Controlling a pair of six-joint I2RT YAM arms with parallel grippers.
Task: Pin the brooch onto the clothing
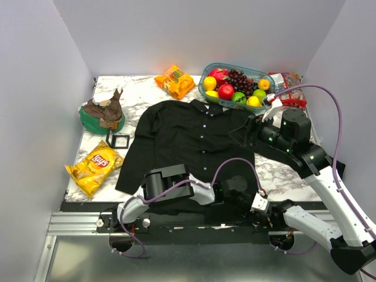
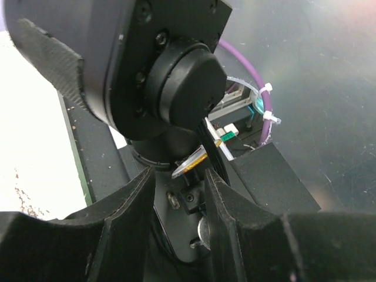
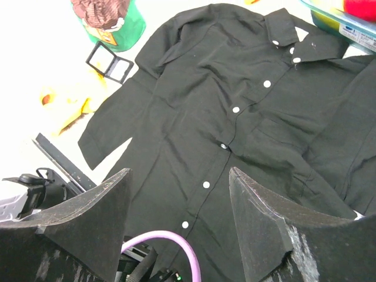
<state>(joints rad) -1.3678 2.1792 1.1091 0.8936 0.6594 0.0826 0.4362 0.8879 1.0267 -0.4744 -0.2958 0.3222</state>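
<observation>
The black button-up shirt [image 1: 188,135] lies spread flat on the marble table, its white buttons showing in the right wrist view [image 3: 205,88]. My right gripper [image 1: 244,130] hovers over the shirt's right side, open and empty [image 3: 179,173]. My left gripper [image 1: 258,202] is folded low at the near edge, beside the right arm's base. Its jaws [image 2: 179,173] stand apart. A small silvery-gold disc [image 2: 191,163] shows edge-on just past the fingertips, touching neither clearly. I cannot tell if it is the brooch. No brooch shows on the table.
A small black square frame [image 1: 117,141] lies left of the shirt. Nearby are a green bowl [image 1: 103,114], a yellow chips bag [image 1: 97,164], an orange snack bag [image 1: 174,81], a fruit basket [image 1: 235,66] and a red packet [image 1: 288,82].
</observation>
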